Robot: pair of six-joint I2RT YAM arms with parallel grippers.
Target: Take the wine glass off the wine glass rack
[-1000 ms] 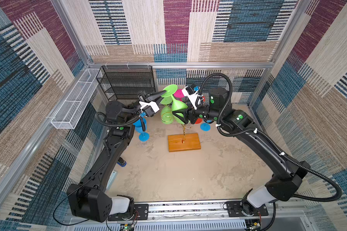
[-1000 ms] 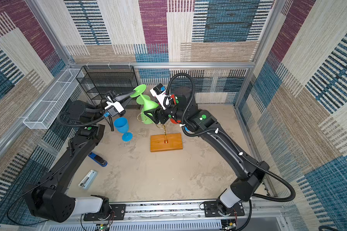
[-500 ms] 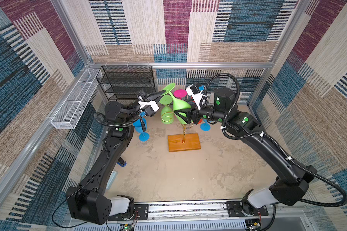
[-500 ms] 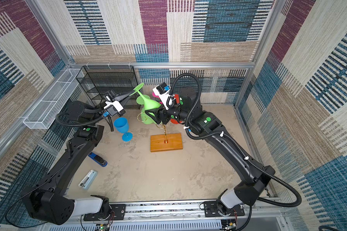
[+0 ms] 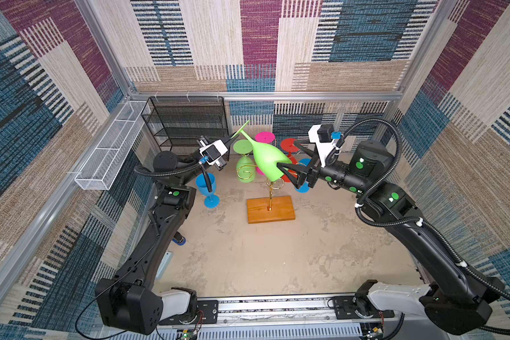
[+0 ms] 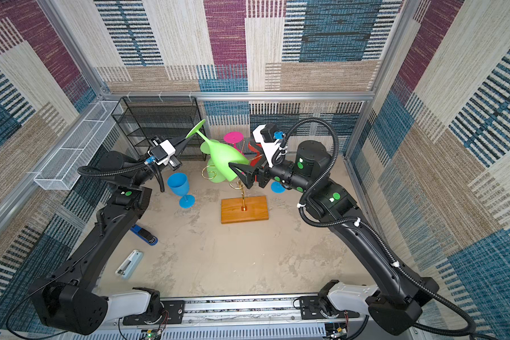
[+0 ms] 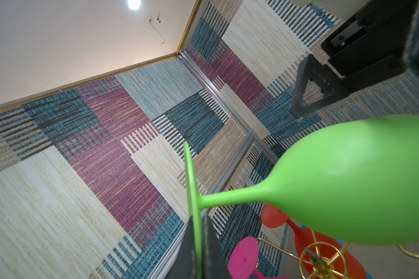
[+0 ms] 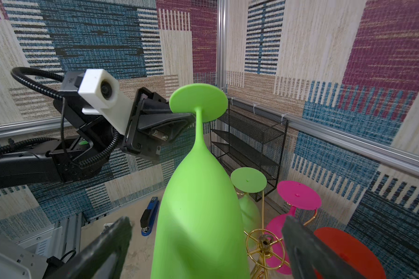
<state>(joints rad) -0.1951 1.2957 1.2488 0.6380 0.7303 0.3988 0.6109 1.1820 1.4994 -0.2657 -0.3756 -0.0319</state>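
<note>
The green wine glass (image 5: 267,160) (image 6: 223,160) is tilted in the air above the wine glass rack (image 5: 270,209), a gold wire stand on a wooden base. My left gripper (image 5: 236,136) (image 7: 198,241) is shut on the edge of the glass's round foot (image 8: 198,101), which points up and toward the back left. My right gripper (image 5: 286,153) (image 8: 205,223) is open. Its fingers (image 8: 121,227) stand on either side of the bowl (image 8: 198,205) with a gap on each side. The rack's gold hub (image 8: 264,241) sits just beside the bowl.
A second green glass (image 5: 243,169), a pink one (image 5: 264,137) and a red one (image 5: 287,145) hang on the rack. A blue glass (image 5: 206,185) stands left of it. The black mesh shelf (image 5: 186,123) and white wire basket (image 5: 112,150) are at the back left. Two staplers (image 6: 145,235) lie at the front left.
My right gripper has opened wider and let go of the bowl. The left gripper has kept hold of the foot and the glass has tipped further over.
</note>
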